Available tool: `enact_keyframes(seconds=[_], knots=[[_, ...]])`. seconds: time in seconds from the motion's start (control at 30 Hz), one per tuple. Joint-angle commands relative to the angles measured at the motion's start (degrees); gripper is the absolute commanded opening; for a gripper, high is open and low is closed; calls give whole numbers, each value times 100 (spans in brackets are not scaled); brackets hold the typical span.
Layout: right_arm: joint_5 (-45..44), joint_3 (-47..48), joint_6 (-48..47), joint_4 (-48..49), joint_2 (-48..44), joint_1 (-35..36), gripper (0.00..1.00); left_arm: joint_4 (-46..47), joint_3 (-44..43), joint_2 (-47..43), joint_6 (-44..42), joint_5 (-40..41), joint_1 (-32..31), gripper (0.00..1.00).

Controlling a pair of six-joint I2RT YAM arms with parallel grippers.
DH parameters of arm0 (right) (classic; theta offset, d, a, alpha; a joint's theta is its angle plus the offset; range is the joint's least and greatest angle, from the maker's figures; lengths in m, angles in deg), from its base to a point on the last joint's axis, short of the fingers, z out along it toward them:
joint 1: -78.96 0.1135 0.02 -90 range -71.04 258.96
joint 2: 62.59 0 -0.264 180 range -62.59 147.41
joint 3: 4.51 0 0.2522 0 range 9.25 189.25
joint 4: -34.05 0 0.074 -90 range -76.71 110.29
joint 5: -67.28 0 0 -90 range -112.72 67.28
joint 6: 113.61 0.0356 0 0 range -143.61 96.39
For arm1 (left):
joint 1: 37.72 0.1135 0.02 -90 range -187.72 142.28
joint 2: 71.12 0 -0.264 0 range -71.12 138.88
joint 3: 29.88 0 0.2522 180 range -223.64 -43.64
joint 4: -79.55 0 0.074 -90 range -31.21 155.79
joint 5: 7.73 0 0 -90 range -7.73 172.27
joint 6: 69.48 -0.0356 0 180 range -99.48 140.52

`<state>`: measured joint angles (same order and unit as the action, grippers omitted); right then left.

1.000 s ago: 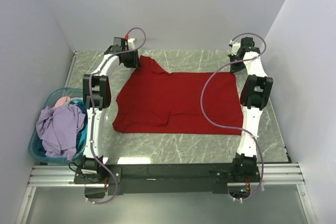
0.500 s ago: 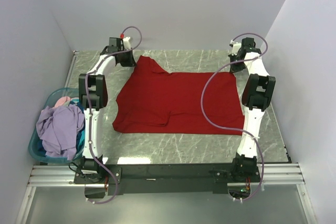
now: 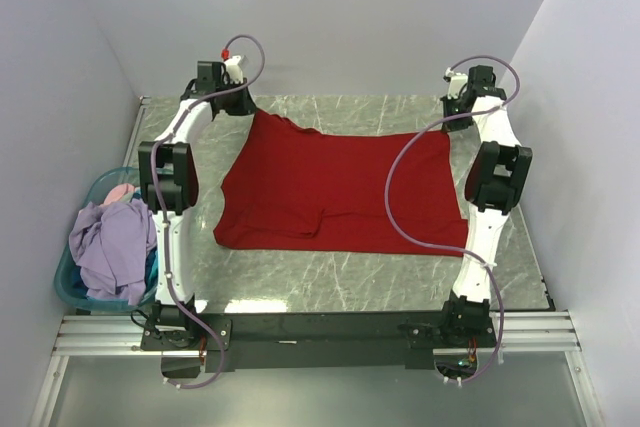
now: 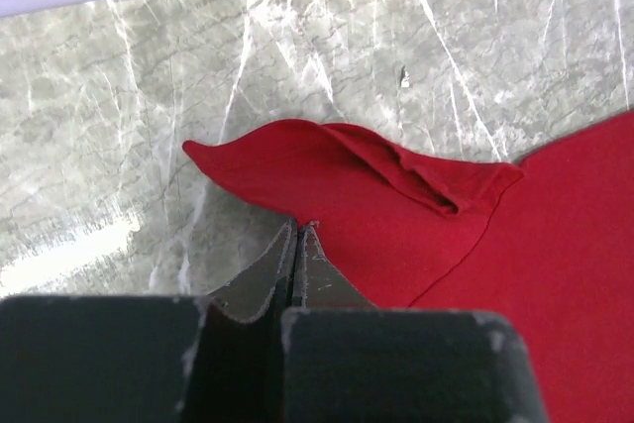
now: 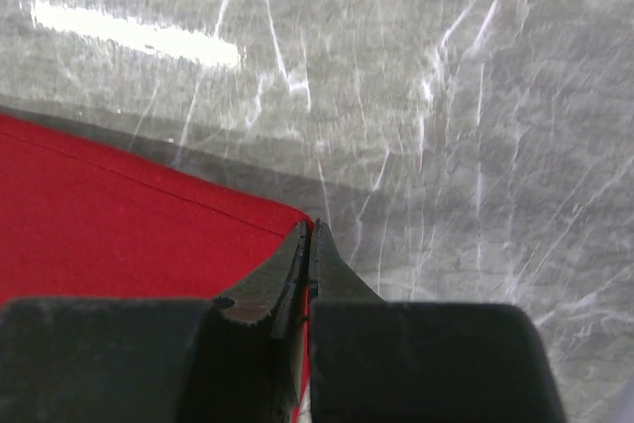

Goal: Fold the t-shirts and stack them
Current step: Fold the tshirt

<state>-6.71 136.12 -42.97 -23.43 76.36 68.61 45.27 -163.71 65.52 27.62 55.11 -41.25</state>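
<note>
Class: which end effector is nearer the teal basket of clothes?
Left. The left end effector grips the red t-shirt at its far left corner, just beyond the basket. The right end effector grips the shirt's far right corner, much farther across.

The tabletop point(image 3: 350, 282) is grey-green stone with thin white lines running through it, like marble. It shines a bit where the light hits it. One red t-shirt point(image 3: 340, 187) lies on it, spread out wide in the middle — it covers a big part of the top. Its near edge lies flat, with a small fold near the front left. A teal basket point(image 3: 65, 285) sits by the left edge — on the tabletop or off it, I cannot tell.
</note>
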Motion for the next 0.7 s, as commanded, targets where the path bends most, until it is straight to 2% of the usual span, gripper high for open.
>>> enact_keyframes(seconds=[0.0, 0.4, 0.67], knots=[[69, -57, -86, 40, -633, -134, 0, 241, 150, -585, -120, -176, 63, 0], [315, -733, -376, -171, -1292, -257, 0, 39, 1328, -1551, -648, -422, 239, 0], [377, -1225, -578, -391, -1626, -319, 0, -374, 2066, -2079, -1315, -484, 265, 0]])
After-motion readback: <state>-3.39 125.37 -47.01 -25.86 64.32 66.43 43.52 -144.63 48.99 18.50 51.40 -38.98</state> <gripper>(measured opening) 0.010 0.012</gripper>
